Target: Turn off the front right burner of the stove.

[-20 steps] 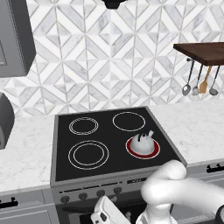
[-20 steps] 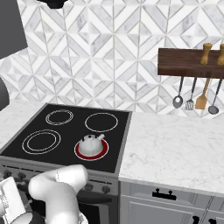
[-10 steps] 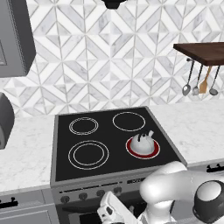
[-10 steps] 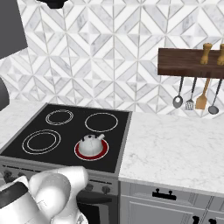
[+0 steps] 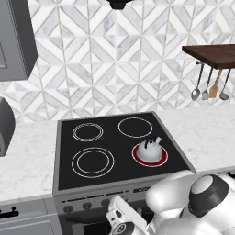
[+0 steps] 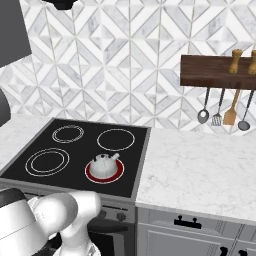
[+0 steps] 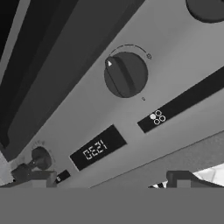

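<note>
With its fingers apart and empty, the hand [image 7: 107,179] is held low before the stove [image 5: 62,195], facing a control knob [image 7: 125,74], because the kettle-topped front right burner [image 5: 149,155] glows red.

One stove [image 5: 64,193] is counted, with four ringed burners on its black glass top. Of these, one front right burner [image 5: 160,158] is seen glowing red, and three are seen dark: two double-ringed and one single-ringed. One kettle [image 5: 149,148] is counted on the red disc. In the right base view, four utensils [image 6: 223,114] are counted hanging below one wooden shelf [image 6: 207,72], and two wooden mills [image 6: 235,61] are counted on top of it. In the hand view, one whole knob [image 7: 125,75], one clock display [image 7: 96,148] and one burner-marker label [image 7: 156,117] are counted on the front panel.
</note>
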Motion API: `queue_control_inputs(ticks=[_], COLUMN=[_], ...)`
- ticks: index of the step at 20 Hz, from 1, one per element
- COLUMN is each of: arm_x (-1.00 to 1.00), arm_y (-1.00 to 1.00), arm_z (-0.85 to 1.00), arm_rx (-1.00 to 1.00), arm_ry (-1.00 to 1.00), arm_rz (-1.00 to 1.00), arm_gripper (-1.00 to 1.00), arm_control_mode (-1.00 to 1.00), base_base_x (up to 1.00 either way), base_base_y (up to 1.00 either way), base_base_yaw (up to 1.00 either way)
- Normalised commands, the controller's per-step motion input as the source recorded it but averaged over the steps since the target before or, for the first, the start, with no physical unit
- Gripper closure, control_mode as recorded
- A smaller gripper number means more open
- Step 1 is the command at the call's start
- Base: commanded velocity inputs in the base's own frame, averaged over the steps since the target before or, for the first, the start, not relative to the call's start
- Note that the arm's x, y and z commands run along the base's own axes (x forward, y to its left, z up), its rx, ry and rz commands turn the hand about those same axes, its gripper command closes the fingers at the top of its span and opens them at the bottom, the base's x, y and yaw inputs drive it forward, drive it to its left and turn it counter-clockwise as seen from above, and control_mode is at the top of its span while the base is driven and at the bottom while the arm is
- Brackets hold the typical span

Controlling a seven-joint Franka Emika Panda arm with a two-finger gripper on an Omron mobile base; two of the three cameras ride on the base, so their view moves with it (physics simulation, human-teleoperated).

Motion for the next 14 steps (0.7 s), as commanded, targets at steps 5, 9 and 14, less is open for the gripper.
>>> queue_control_inputs(ticks=[5,9,14], arm_x=[0.08,0.07,0.03], arm_y=[0.01,0.12,0.34], arm_z=[-0.17,-0.26,-0.20], arm_rx=[-0.09,-0.17,-0.19], arm_ry=[0.00,0.00,0.00], arm_rz=[0.10,0.11,0.12], arm_gripper=[-1.00,-1.00,-1.00], arm_control_mode=[-1.00,-1.00,-1.00], base_base_x=[0.00,0.00,0.00], base_base_y=[0.00,0.00,0.00], base_base_yaw=[0.00,0.00,0.00])
